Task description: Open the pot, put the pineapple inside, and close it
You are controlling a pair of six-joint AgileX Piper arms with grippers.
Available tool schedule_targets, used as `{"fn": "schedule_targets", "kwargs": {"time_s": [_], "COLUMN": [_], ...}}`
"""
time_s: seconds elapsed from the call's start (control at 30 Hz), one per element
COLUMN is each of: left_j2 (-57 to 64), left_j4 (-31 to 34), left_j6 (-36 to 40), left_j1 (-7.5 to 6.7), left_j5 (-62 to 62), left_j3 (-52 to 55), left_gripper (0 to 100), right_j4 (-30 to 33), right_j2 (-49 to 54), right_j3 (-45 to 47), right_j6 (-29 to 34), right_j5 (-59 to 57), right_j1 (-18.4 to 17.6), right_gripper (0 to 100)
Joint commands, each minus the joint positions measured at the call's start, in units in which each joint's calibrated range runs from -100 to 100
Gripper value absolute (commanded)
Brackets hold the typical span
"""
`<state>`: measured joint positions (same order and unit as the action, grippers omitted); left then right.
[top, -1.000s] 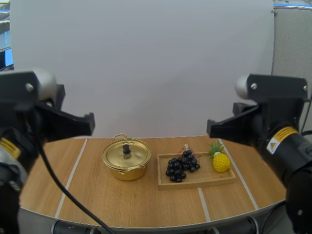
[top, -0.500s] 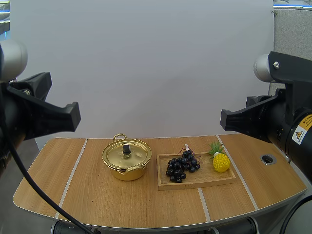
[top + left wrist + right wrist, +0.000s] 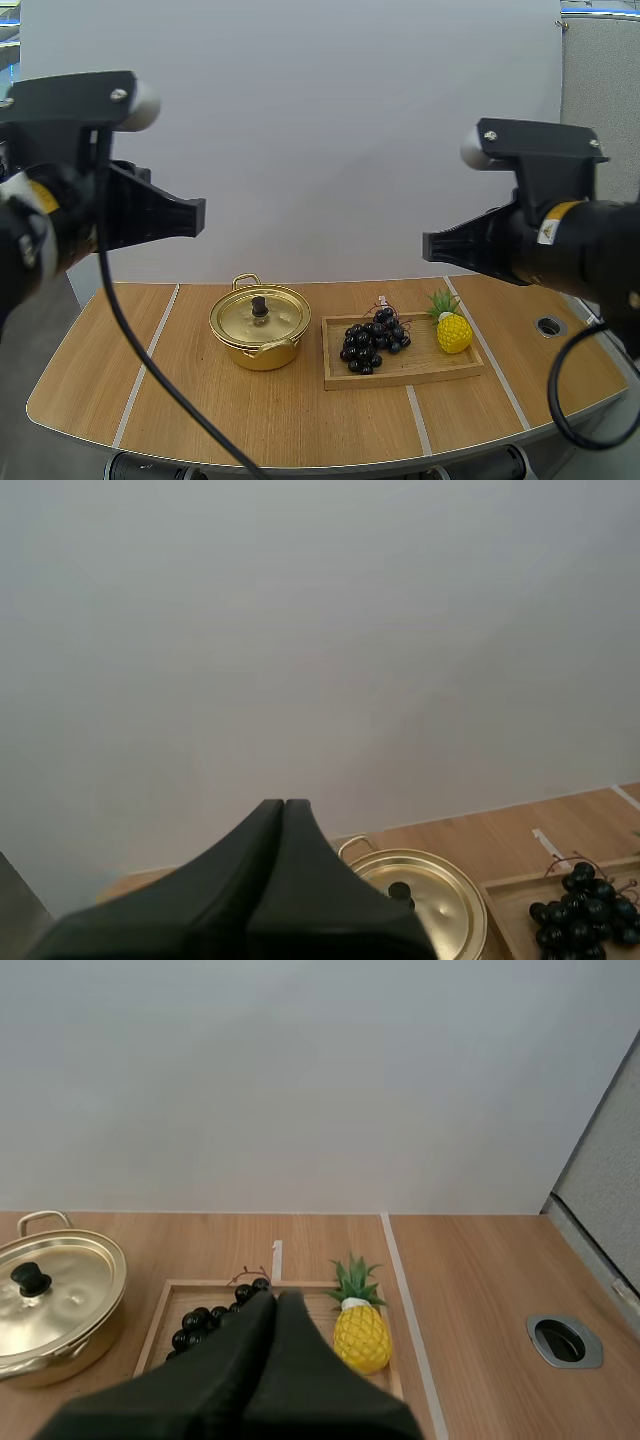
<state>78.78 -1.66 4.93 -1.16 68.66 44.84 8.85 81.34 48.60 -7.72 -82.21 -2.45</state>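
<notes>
While the lid (image 3: 240,318) is sitting shut on the pot (image 3: 262,356), progress: none of the three steps is showing as done. Opening, loading and closing are all lying ahead, by this reading.
Left hand (image 3: 284,812): its fingers are pressing together into one dark wedge, gripping nothing. It is hanging above the desk (image 3: 250,420) with the pot just beyond its tips.
Right hand (image 3: 276,1302): its fingers are likewise lying together and holding nothing. It is hovering over the wooden tray (image 3: 400,378), between the grapes (image 3: 373,340) and the pineapple (image 3: 452,331).
Pineapple: it is lying at the right end of the tray, its leafy crown pointing toward the far side. It is sitting near the grapes and not touching them.
Pot: it is standing on the desk just left of the tray, apart from it, with a black knob (image 3: 259,304) rising from the lid's centre.
Edges: the tray's low rim is bordering the pineapple on its right and near sides, so a lift is probably needing to clear it. The pot's wall is calling for entry from above.
Open room: bare desk is stretching left of the pot and in front of pot and tray, offering a likely spot for parking the lid. Right of the tray, a round hole (image 3: 548,326) is sitting in the desk, well apart from the pineapple.
</notes>
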Motion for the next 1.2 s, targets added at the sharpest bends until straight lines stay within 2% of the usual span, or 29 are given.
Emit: {"fn": "schedule_targets", "kwargs": {"time_s": [0.0,0.33,0.6,0.97,1.0,1.07,1.1,1.17], "left_j2": [-4.19,-18.04,-29.52,-41.74,-41.9,-42.32,-42.32,-42.47], "left_j4": [0.21,-1.54,-7.6,-7.72,-7.72,-7.72,-7.72,-7.72], "left_j6": [-0.86,-4.36,-11.39,-13.75,-13.41,-13.29,-13.29,-13.29], "left_j1": [0.01,0.01,0.01,0.01,0.01,0.01,0.01,0.01], "left_j5": [-3.01,-11.74,-20.02,-23.5,-23.86,-24.81,-24.81,-24.81], "left_j3": [-0.09,-0.09,-0.09,-0.09,-0.09,-0.09,-0.09,-0.09], "left_gripper": [0,0,0,0,1,10,16,36], "right_j4": [0.46,2.85,2.85,3.09,3.09,3.09,3.09,3.09], "right_j2": [-3.48,-15.71,-24.85,-28.84,-28.84,-28.84,-28.84,-28.84], "right_j3": [-0.42,-0.84,-0.84,-0.84,-0.84,-0.84,-0.84,-0.84], "right_j6": [-0.03,-0.03,-0.03,3.67,3.67,3.67,3.94,5.15], "right_j5": [0.32,6.46,7.66,7.66,7.66,7.66,7.86,8.57], "right_j1": [-0.08,-0.08,-0.08,-0.08,-0.08,-0.08,-0.08,-0.08], "right_gripper": [0,0,0,0,0,0,8,32]}}
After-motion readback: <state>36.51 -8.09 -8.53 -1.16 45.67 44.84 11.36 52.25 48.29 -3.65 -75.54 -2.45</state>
